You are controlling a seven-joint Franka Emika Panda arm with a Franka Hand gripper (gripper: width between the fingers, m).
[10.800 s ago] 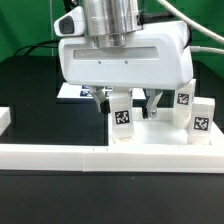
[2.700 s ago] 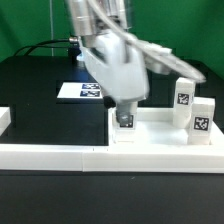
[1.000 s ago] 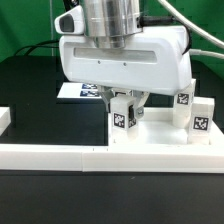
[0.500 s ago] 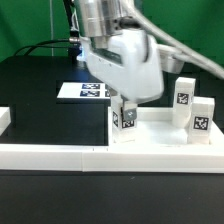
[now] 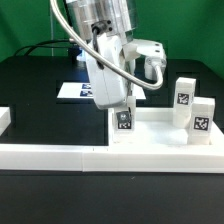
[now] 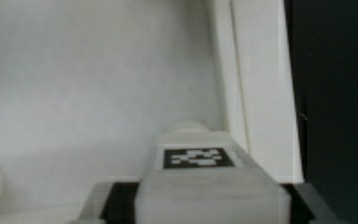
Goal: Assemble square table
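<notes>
One leg (image 5: pixel 124 122) sitting directly under the gripper (image 5: pixel 122 106), upright, long axis vertical, tagged face turned toward the exterior camera. Standing in the near corner of the top (image 5: pixel 160 129), on the exterior view's left side of it, just behind the border wall (image 5: pixel 60 155). Appearing clamped between the fingers; in the wrist view, showing the leg (image 6: pixel 201 165) rising between two dark pads (image 6: pixel 119 200), rim of the top (image 6: pixel 247 80) running just beside it. Judging the grip as closed on the leg, though contact itself partly hidden by the hand body.

Turning on this relation for the coming move: leg straight below the wrist, axis in line with the gripper's own axis, so probably twisting in place or lifting straight off, no sideways reach needed. Looking like a screwing-in step, not yet confirmable from these views.

Counting legs in the exterior view: three. One in the grip, two more (image 5: pixel 184 99) (image 5: pixel 201 118) standing upright at the exterior view's right end of the top, close together, well apart from the gripper. Fourth leg not visible; possibly hidden behind the arm.

Counting the rest: one top, one border wall along the front, one marker board (image 5: pixel 76 91) lying flat farther back at the exterior view's left, one arm.
</notes>
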